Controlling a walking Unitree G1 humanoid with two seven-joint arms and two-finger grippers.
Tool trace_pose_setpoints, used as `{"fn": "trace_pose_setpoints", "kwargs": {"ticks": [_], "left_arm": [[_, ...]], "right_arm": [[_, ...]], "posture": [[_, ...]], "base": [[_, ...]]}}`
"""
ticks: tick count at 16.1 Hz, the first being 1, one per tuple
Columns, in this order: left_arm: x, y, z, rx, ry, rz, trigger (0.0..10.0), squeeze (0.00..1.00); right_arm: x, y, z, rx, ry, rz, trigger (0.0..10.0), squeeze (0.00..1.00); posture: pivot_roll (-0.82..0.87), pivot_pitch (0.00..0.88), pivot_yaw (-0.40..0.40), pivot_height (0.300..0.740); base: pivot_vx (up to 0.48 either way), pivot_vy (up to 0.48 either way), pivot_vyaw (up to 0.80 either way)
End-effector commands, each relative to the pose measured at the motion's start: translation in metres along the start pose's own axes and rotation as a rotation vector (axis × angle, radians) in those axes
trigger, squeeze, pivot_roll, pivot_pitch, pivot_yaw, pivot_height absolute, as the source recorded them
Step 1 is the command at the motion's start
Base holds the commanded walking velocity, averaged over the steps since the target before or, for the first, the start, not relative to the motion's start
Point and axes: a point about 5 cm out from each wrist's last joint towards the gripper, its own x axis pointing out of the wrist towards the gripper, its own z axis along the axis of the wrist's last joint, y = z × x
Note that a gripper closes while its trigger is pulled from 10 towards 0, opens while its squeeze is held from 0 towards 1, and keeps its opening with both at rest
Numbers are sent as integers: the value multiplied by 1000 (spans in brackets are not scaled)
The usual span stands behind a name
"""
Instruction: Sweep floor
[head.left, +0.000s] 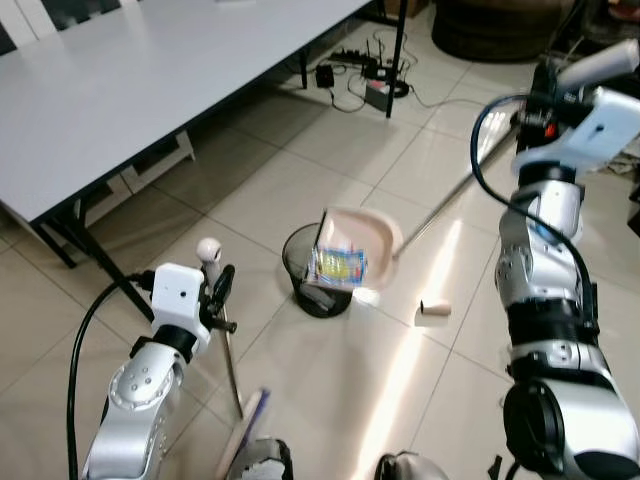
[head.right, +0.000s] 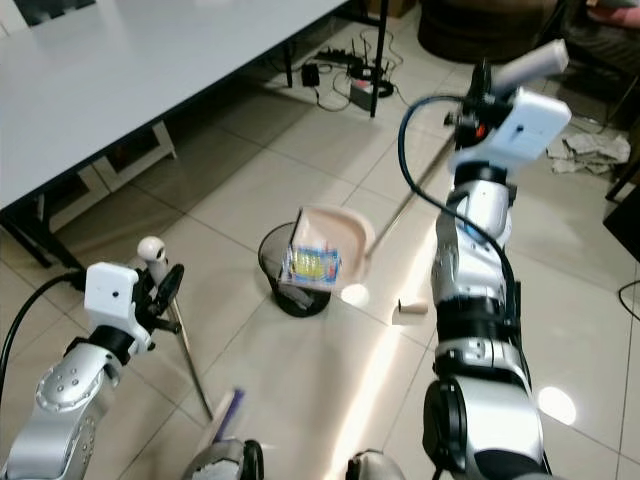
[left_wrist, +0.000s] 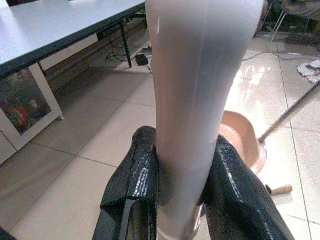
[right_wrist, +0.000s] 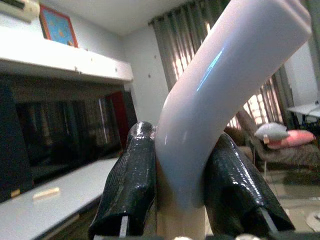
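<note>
While the right gripper (right_wrist: 172, 200) clenches the pale handle (right_wrist: 225, 95) of the long dustpan (head.left: 358, 240), the pink pan tilts over the black mesh bin (head.left: 305, 275) near the middle of the tiled floor (head.left: 330, 400), a colourful wrapper (head.left: 338, 266) lying in it. The left gripper (left_wrist: 185, 185) grasps the broom handle (left_wrist: 200, 90) at about 8 o'clock from the bin; the broom's bristles (head.left: 245, 430) rest on the floor. A small beige roll (head.left: 434, 309) lies at 3 o'clock from the bin. The grey counter (head.left: 150, 70) stands at 11 o'clock.

Pink dustpan (head.left: 358, 236) – yellow-blue wrapper (head.left: 337, 265) inside; black mesh bin (head.left: 306, 272); grey table (head.left: 150, 70) (pale tiles (head.left: 300, 180)).
</note>
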Motion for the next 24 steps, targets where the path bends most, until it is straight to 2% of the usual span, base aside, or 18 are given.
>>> {"fn": "trace_pose_setpoints", "kwargs": {"ticks": [1, 4, 9, 12, 19, 24], "left_arm": [[1, 3, 9, 15, -37, 16, 10000, 0], [8, 3, 14, 18, -62, 21, 10000, 0], [15, -2, 15, 12, -76, 9, 10000, 0], [17, -1, 13, 7, -77, 7, 10000, 0], [19, -1, 11, 2, -82, -4, 10000, 0], [18, 0, 6, -9, -77, 8, 10000, 0]], "right_arm": [[9, 2, 16, 35, -90, -6, 10000, 0], [8, 2, 21, 97, -85, -32, 10000, 0], [1, 7, 43, 220, -118, -45, 10000, 0], [-3, 1, 54, 284, -125, -84, 10000, 0], [-17, -6, 59, 291, -66, -76, 10000, 0], [-21, -4, 61, 283, -26, -40, 10000, 0]], "posture": [[42, 156, 50, 740], [24, 149, 53, 740], [7, 129, 55, 740], [4, 114, 60, 740], [-4, 105, 61, 740], [-30, 95, 50, 740]], "base": [[0, 0, 0], [0, 0, 0], [203, 0, 0], [298, 0, 0], [316, 0, 0], [332, 0, 0]]}}
